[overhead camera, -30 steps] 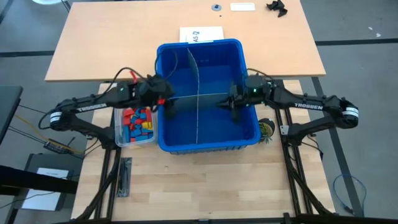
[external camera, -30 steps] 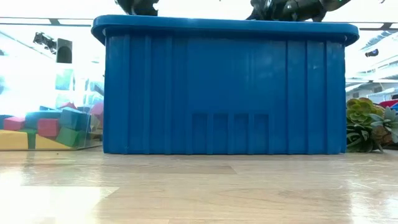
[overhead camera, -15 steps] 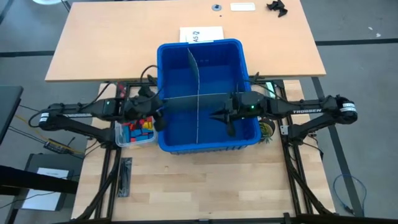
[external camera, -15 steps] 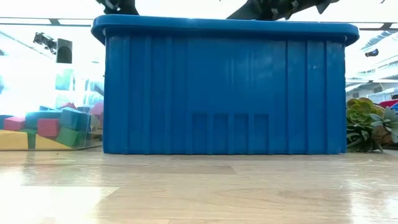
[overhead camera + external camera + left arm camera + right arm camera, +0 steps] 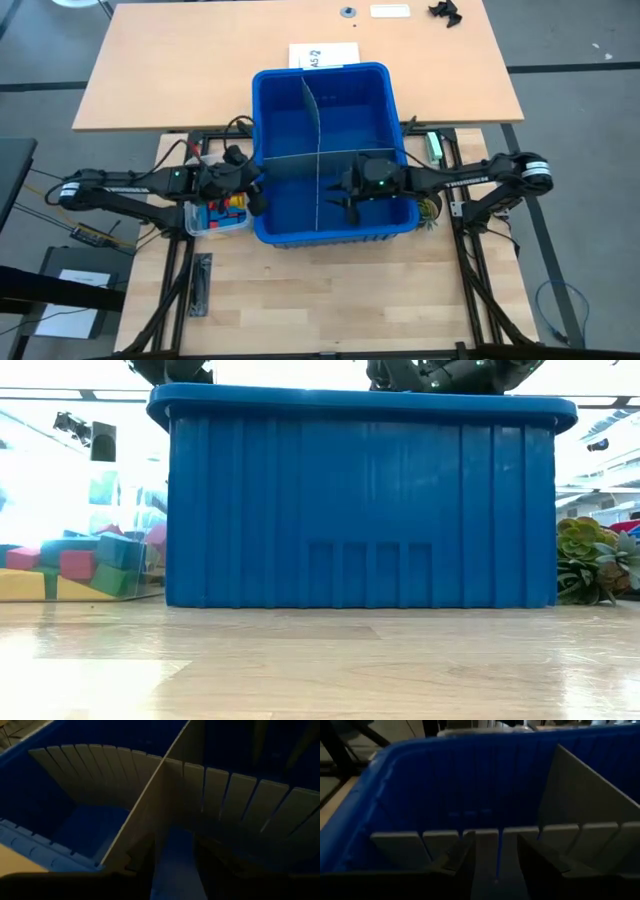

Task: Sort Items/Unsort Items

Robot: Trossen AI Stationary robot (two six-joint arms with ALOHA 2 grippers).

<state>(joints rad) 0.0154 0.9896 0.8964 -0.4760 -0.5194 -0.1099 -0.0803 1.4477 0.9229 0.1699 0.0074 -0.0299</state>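
Right tool [image 5: 347, 193] parted, nothing held, inside blue bin [image 5: 398, 215] | left tool [image 5: 252, 195] at bin's left wall, parted, nothing held | blocks [image 5: 226, 209] seen in clear container [image 5: 192, 222].

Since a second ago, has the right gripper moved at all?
Yes. In the high view the right gripper has slid from near the blue bin's right wall toward its centre divider, and nearer the bin's front wall.

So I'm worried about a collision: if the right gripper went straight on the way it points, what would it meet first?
Probably the grey divider just ahead of the right gripper, which stands open inside the blue bin. Beyond the divider is the bin's wall. Depth is hard to judge.
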